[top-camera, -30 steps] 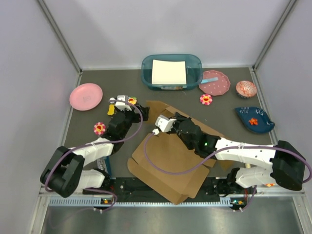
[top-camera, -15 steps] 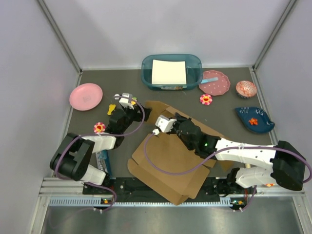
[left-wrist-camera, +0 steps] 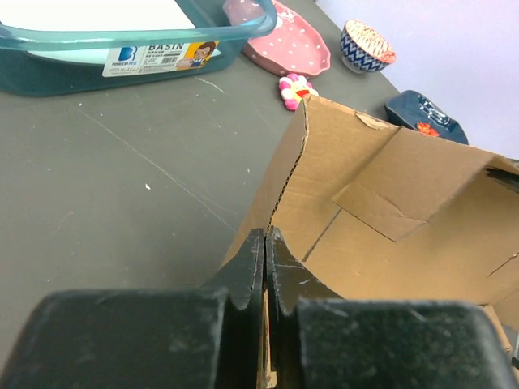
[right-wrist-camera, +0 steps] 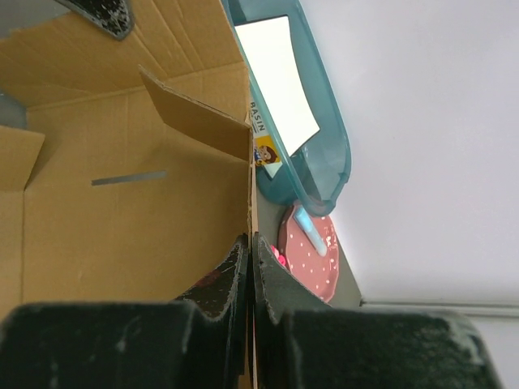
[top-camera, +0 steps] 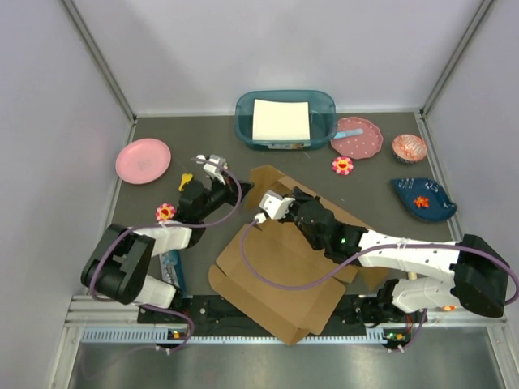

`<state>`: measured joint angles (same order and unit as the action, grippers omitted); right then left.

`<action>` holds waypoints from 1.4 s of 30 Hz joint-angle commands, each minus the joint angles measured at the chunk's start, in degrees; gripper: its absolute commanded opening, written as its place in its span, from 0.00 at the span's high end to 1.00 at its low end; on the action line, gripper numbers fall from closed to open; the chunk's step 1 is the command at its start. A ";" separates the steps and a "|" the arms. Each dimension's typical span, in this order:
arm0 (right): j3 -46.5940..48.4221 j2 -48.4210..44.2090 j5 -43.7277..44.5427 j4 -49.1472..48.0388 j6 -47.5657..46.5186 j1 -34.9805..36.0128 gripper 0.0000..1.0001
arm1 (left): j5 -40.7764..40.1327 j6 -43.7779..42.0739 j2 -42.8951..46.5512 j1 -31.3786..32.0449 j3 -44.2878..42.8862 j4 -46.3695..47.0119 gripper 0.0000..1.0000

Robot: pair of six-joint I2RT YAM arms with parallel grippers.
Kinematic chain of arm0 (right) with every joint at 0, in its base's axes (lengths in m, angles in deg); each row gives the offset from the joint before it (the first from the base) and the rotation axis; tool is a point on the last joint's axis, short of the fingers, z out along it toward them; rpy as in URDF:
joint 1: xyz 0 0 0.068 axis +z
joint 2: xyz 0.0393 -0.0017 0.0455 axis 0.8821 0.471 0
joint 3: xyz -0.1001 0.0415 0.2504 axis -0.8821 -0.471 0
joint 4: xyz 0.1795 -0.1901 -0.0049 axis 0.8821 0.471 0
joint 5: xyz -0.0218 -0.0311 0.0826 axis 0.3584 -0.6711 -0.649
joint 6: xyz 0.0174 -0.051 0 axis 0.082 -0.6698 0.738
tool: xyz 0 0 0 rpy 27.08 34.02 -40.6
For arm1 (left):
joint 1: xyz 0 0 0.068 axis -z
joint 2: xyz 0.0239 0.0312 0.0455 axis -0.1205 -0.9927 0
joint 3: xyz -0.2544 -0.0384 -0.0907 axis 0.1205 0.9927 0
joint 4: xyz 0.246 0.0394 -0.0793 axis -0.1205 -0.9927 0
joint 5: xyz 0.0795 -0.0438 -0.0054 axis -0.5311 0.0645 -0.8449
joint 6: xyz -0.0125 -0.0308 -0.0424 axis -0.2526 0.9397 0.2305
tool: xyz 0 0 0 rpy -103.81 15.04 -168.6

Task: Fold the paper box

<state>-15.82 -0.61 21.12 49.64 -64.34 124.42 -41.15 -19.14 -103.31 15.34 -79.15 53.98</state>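
**Item 1. Paper box** [top-camera: 276, 267]. Brown die-cut cardboard, the largest piece present. It lies on the dark surface [top-camera: 203, 138] between the two arms. Its near panels are flat and reach the near edge by the arm bases. Its far end is lifted, with a side wall and corner flaps standing up. Judged partly folded: the walls are raised but nothing is tucked or locked.

**Item 2. Left tool** [left-wrist-camera: 265, 241]. Fingers pressed together on the thin edge of a raised flap at the box's far-left corner, the cardboard caught between them. This grip probably keeps the flap upright along its crease.

**Item 3. Right tool** [right-wrist-camera: 249, 243]. Fingers closed on the top edge of an upright wall, with the box's inner face and a small turned-in tab in its view. Pinching from the opposite side, it likely braces the wall so the piece cannot slide or flop.

**Item 4. Flower pieces.** One [top-camera: 165, 213] beside the left arm, another [top-camera: 342, 165] beyond the box. Both clear of the cardboard.

**Item 5. Dishes.** Pink plate [top-camera: 143, 160] far left, dark blue dish [top-camera: 422, 198] right, spotted plate [top-camera: 357, 138] and patterned bowl [top-camera: 409, 147] far right.

**Item 6. Teal basin** [top-camera: 242, 113]. Against the back wall, holding a white sheet [top-camera: 280, 119]. Well apart from the fold.
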 commanded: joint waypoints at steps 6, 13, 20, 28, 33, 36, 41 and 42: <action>-0.83 -0.58 2.32 -2.02 0.82 1.02 1.00 | -1.61 1.68 12.90 2.25 2.98 -6.06 1.00; -1.79 0.03 5.23 -8.52 -5.23 1.64 1.00 | -11.90 2.20 17.39 9.99 8.86 -6.78 1.00; -1.79 0.56 5.67 -18.36 -14.38 1.73 1.00 | -18.40 6.52 10.64 16.13 15.55 10.17 1.00; -6.62 -0.58 7.69 -23.02 -15.00 3.22 1.00 | -18.41 7.57 4.74 20.80 19.42 17.65 1.00; -10.05 -1.11 10.50 -25.66 -13.68 4.98 1.00 | -16.74 7.22 3.85 22.39 19.07 18.10 0.95; -11.11 -1.98 11.38 -24.97 -12.63 5.59 1.00 | -16.13 6.61 4.55 22.48 19.16 16.78 0.87; -11.46 -3.31 11.47 -23.64 -11.92 5.77 1.00 | -16.56 5.20 9.12 22.48 18.55 9.49 0.64; -11.55 -3.31 11.47 -23.64 -11.75 5.86 1.00 | -16.56 4.68 9.56 22.48 18.54 8.70 0.64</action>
<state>-27.10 -2.03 30.98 28.64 -78.40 129.40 -59.11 -13.34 -97.00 37.50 -61.01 66.96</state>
